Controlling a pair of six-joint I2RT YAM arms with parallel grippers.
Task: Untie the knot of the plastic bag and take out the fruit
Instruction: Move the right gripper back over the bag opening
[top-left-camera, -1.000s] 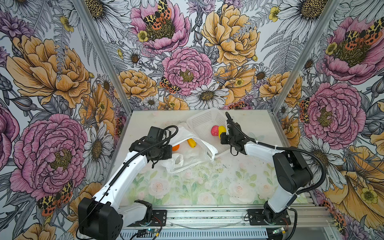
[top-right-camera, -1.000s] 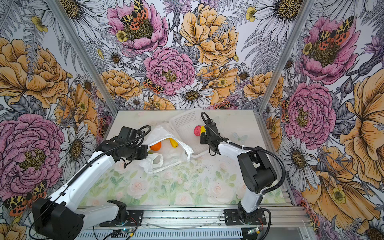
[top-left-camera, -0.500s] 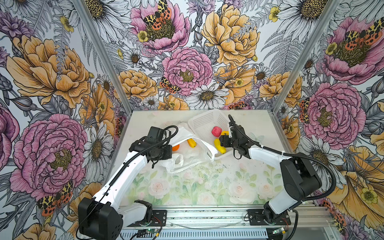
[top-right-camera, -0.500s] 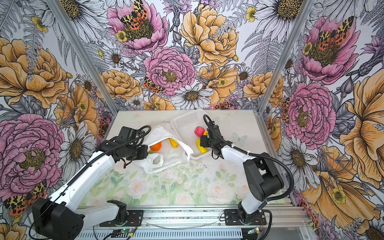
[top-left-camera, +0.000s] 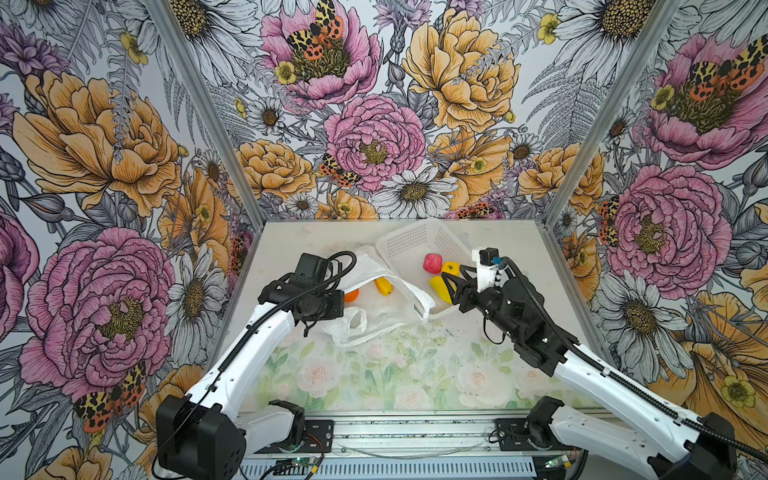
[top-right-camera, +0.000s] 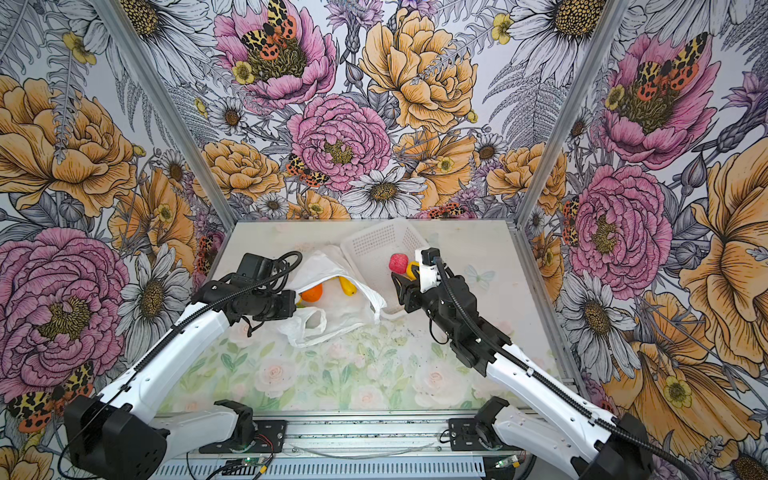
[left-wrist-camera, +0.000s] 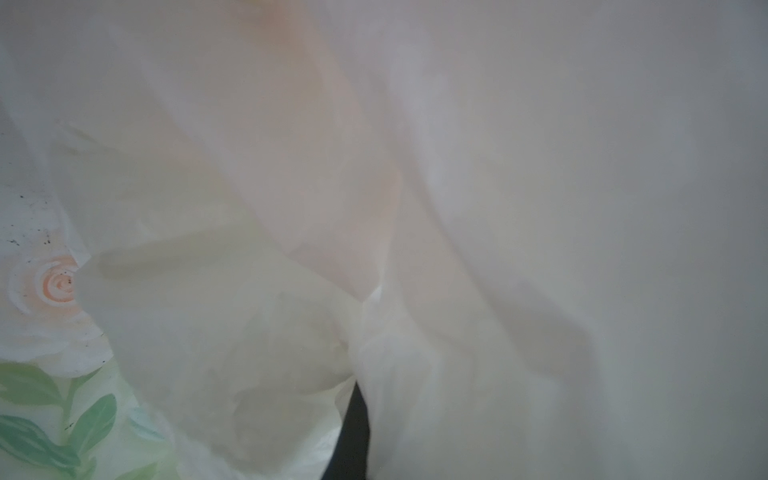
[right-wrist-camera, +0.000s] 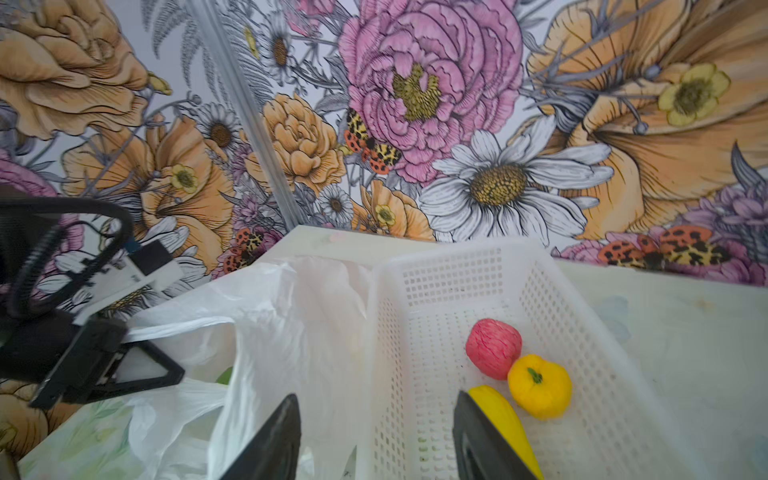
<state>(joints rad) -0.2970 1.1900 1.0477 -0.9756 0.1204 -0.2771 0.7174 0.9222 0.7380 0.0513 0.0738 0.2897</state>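
Note:
The plastic bag (top-left-camera: 386, 309) (top-right-camera: 336, 316) lies crumpled left of the basket, its mouth gaping and a handle loop (top-left-camera: 353, 324) loose. No knot shows. Inside it lie an orange fruit (top-left-camera: 351, 295) (top-right-camera: 311, 293) and a yellow-orange one (top-left-camera: 383, 286). A pink-red fruit (right-wrist-camera: 493, 348), a round yellow one (right-wrist-camera: 539, 384) and a long yellow one (right-wrist-camera: 505, 419) sit in the basket. My left gripper (top-left-camera: 345, 306) is shut on the bag's left edge; the left wrist view shows plastic (left-wrist-camera: 457, 208) wrapped around one dark finger (left-wrist-camera: 353, 432). My right gripper (right-wrist-camera: 374, 419) (top-left-camera: 452, 286) stands open and empty over the basket's near left wall.
The white lattice basket (top-left-camera: 415, 232) (right-wrist-camera: 457, 253) stands at the back middle, touching the bag. Flowered walls close in the table on three sides. The floral mat (top-left-camera: 395, 374) stretches in front of the bag.
My right gripper has let the long yellow fruit go into the basket and drawn back toward the front. The left arm and the bag have stayed put.

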